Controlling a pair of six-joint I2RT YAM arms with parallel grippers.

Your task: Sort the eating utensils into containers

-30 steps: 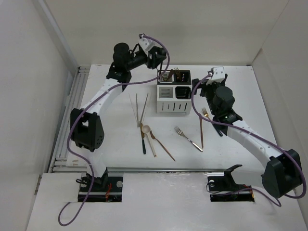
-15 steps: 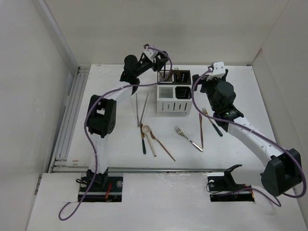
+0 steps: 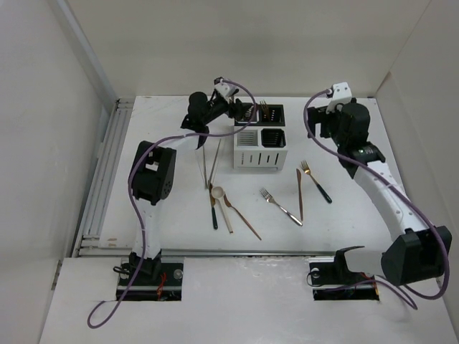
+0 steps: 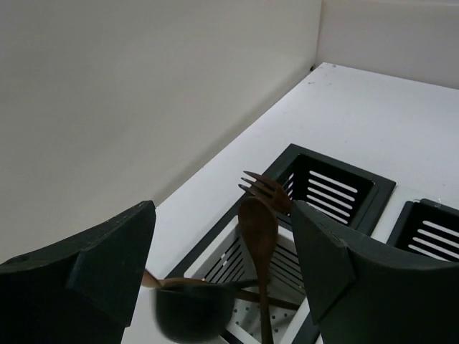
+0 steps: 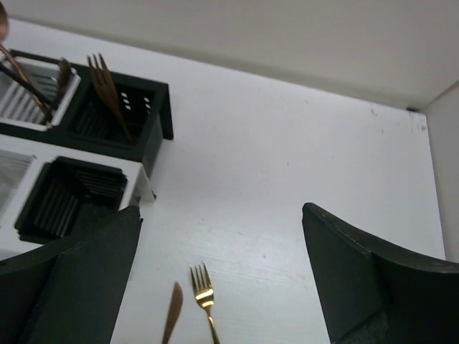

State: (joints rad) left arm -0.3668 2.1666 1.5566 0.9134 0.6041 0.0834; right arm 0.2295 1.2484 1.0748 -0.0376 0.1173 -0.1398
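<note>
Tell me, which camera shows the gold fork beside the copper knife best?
The top external view: the whole gold fork lies visible, tines to dark handle, beside the knife. The right wrist view catches only its tines; the left wrist view misses it entirely.

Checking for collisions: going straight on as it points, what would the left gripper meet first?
Probably the brown spoon standing in the caddy, rear white compartment, though a blurred dark thing may be nearer; depth is unclear.
</note>
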